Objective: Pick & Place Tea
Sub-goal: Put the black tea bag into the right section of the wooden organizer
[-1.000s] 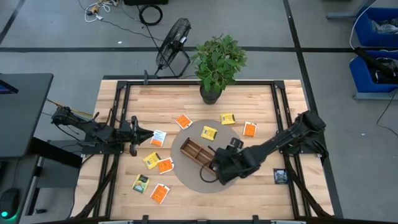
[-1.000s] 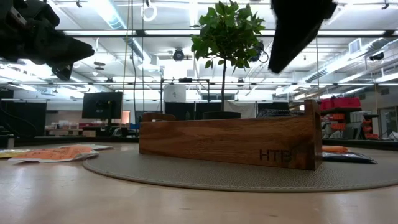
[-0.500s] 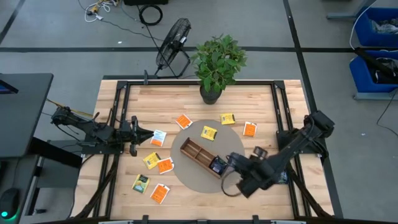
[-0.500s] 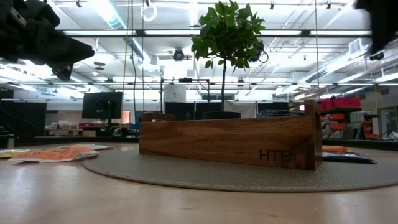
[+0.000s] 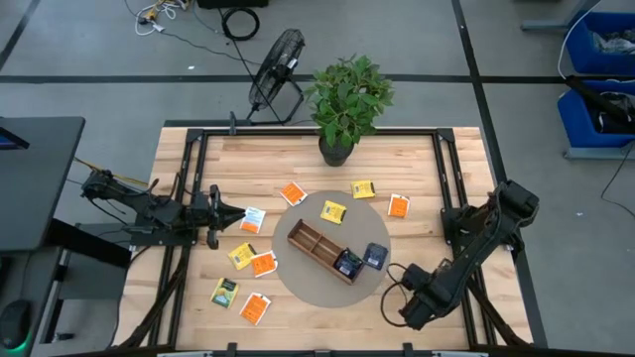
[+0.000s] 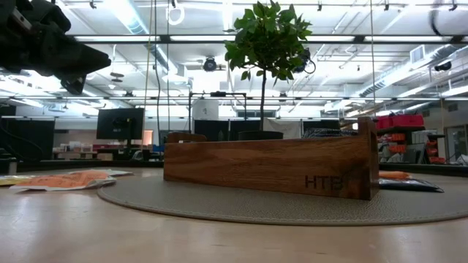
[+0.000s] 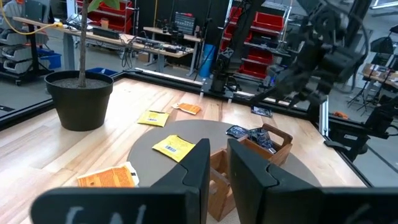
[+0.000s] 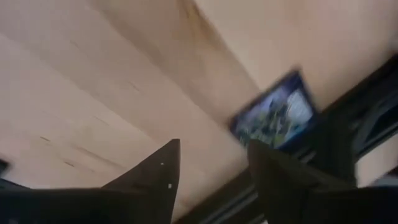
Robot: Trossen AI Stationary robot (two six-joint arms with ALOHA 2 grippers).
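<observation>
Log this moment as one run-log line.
left gripper: open, waiting at table's left | right gripper: open, empty, above dark blue sachet near table's right edge | tray: holds one dark blue sachet

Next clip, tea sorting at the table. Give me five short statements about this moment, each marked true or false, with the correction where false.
1. A dark blue sachet lies in the end compartment of the wooden tray. True.
2. The right gripper hangs directly over the tray. False: it is off the round mat, near the table's front right, its fingers open and empty.
3. The left gripper holds an orange sachet. False: it holds nothing and waits at the table's left side, fingers slightly apart.
4. A second dark blue sachet lies on the mat just beside the tray. True.
5. The potted plant stands on the mat. False: it stands on bare wood at the table's far edge.
</observation>
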